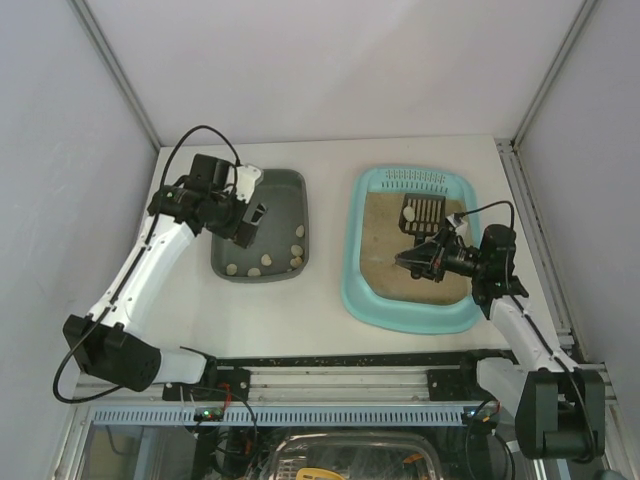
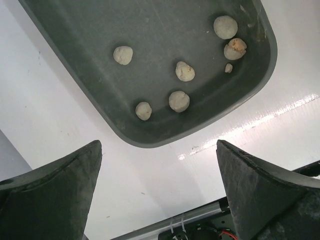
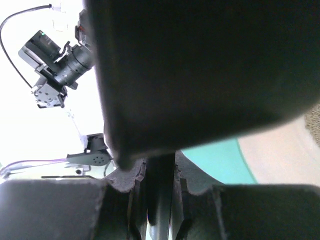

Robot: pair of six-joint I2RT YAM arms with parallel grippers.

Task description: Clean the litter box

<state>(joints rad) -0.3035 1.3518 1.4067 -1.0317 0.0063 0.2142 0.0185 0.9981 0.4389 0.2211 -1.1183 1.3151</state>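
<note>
The light-turquoise litter box lies right of centre, with beige litter inside and a slotted far end. My right gripper hovers over the litter, shut on the handle of a black slotted scoop. In the right wrist view the scoop fills the upper frame, its handle pinched in the right gripper, and the box rim shows behind. My left gripper hangs open over the dark grey tray. In the left wrist view the left gripper holds nothing.
The grey tray holds several pale litter clumps near its front end, also visible in the top view as clumps. White enclosure walls stand on three sides. A metal rail with the arm bases runs along the near edge.
</note>
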